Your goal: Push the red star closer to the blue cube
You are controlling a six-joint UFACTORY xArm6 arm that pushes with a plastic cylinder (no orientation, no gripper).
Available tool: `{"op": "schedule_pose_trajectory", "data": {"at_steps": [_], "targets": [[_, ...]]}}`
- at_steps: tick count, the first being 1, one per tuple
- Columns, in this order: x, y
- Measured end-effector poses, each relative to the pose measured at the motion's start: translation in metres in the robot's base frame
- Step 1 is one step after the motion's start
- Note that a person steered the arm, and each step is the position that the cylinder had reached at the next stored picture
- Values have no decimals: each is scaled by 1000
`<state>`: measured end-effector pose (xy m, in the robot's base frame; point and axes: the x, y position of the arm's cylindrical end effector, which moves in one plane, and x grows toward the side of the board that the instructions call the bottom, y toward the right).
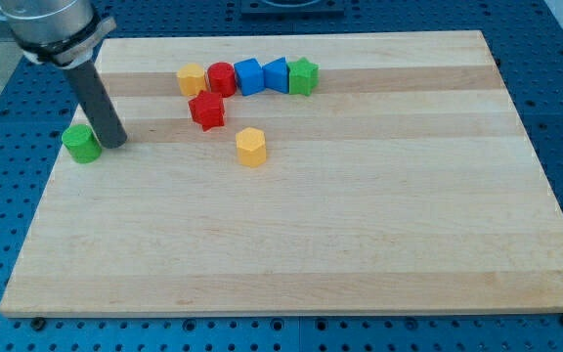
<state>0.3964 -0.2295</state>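
Observation:
The red star [206,110] lies on the wooden board in the upper left part of the view. The blue cube [248,76] stands in a row of blocks above and to the right of it, a short gap away. My tip [114,143] rests on the board far to the left of the red star, right beside a green cylinder [81,143].
The row at the view's top holds a yellow block [192,79], a red cylinder [222,78], the blue cube, a blue triangular block [277,74] and a green star [303,75]. A yellow hexagonal block [250,147] sits below and right of the red star. The board's left edge [47,186] is near the tip.

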Motion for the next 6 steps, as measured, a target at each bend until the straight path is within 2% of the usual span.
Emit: {"op": "schedule_pose_trajectory", "data": {"at_steps": [2,4,6], "targets": [[-21,47],[-24,126],[-12,129]]}}
